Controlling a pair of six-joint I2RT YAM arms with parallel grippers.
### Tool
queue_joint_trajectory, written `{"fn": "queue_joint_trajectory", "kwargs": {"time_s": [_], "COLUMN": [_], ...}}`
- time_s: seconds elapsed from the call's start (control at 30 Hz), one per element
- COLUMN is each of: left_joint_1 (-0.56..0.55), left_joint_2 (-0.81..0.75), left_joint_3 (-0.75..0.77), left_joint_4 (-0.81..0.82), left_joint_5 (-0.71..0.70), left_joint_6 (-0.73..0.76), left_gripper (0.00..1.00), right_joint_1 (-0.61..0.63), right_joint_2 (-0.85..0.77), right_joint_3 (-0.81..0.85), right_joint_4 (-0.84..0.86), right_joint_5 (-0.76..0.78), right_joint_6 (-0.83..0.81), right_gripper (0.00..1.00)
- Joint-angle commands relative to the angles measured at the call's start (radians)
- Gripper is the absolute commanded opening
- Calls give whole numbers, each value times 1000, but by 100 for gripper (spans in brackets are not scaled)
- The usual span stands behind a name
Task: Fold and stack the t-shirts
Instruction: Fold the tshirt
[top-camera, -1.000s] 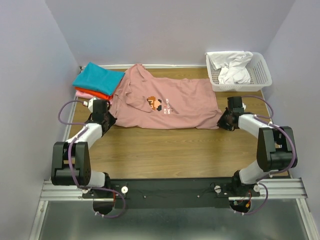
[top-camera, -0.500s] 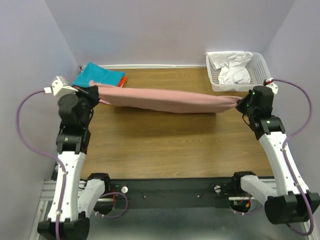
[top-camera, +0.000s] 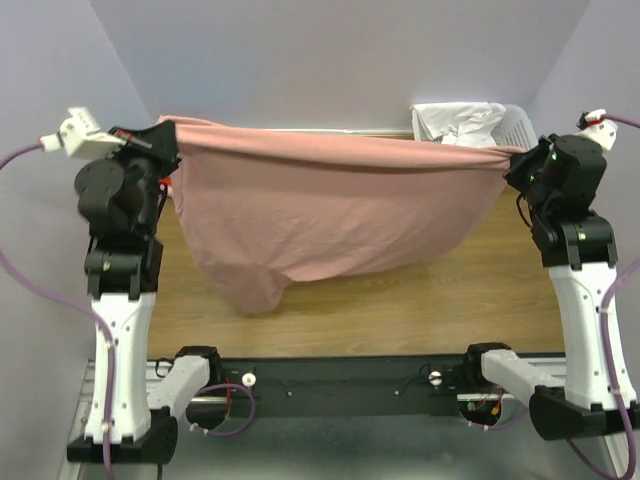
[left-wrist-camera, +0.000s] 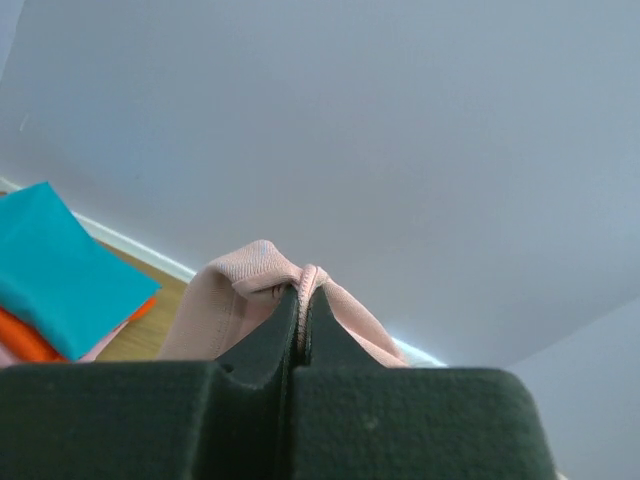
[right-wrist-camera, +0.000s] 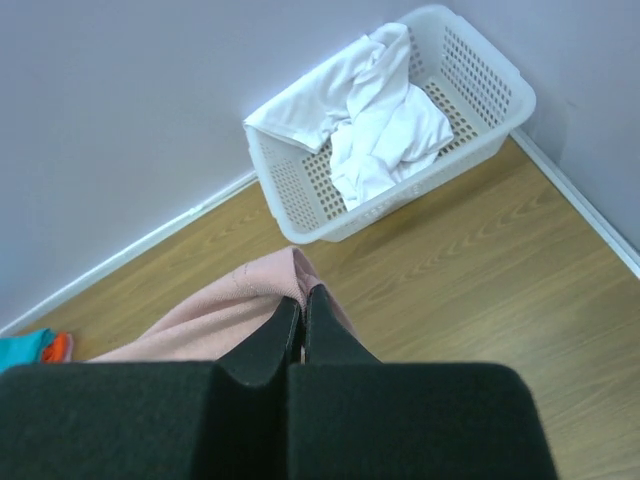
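Note:
The large dusty-pink t-shirt (top-camera: 320, 215) hangs in the air, stretched between both arms above the table, its plain side toward the camera. My left gripper (top-camera: 163, 128) is shut on its left edge; in the left wrist view the jaws (left-wrist-camera: 302, 292) pinch a pink hem (left-wrist-camera: 262, 262). My right gripper (top-camera: 510, 158) is shut on its right edge; the right wrist view shows the pink cloth (right-wrist-camera: 215, 315) clamped at the fingertips (right-wrist-camera: 303, 290). The folded teal shirt (left-wrist-camera: 55, 275) lies on an orange-red one (left-wrist-camera: 22, 340) at the back left, hidden behind the cloth in the top view.
A white mesh basket (right-wrist-camera: 400, 190) with crumpled white cloth (right-wrist-camera: 375, 110) stands at the back right corner, also in the top view (top-camera: 505, 125). Walls close in the back and both sides. The wooden table (top-camera: 430, 295) shows below the hanging shirt.
Both arms have lifted the pink shirt from flat on the table high into the air and spread it wide; it now hangs as a curtain hiding the folded stack.

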Motion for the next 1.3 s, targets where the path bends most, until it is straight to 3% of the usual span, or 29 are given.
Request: {"fn": "queue_joint_trajectory", "kwargs": {"time_s": [0.0, 0.23, 0.33, 0.43, 0.57, 0.7, 0.73, 0.87, 1.03, 1.17, 1.27], "left_joint_1": [8, 6, 6, 8, 8, 6, 6, 6, 6, 6, 6], "left_joint_2": [182, 385, 384, 321, 166, -22, -52, -180, -302, -371, -421], "left_joint_3": [70, 259, 302, 235, -13, -401, -402, -736, -1024, -1108, -1093], "left_joint_4": [61, 90, 62, 67, 58, 85, 78, 17, -48, -53, -102], "left_joint_5": [-10, 82, 56, 25, -31, -30, -30, -85, -71, -36, -100], "left_joint_6": [60, 118, 129, 132, 105, -5, -22, -117, -257, -343, -369], "left_gripper": [0, 0, 0, 0, 0, 0, 0, 0, 0, 0, 0], "right_joint_1": [-9, -11, -11, -11, -11, -11, -11, -11, -11, -11, -11], "right_joint_2": [141, 290, 298, 269, 198, 102, 86, 19, -9, -3, 3], "right_joint_3": [70, 253, 301, 285, 164, -85, -130, -392, -690, -790, -819], "right_joint_4": [-51, -37, -39, -39, -34, -22, -17, 22, 73, 78, 76], "right_joint_5": [147, 135, 113, 104, 107, 104, 99, 47, 0, 0, 12], "right_joint_6": [-47, -96, -114, -116, -102, -70, -59, -10, 89, 188, 243], "right_gripper": [0, 0, 0, 0, 0, 0, 0, 0, 0, 0, 1]}}
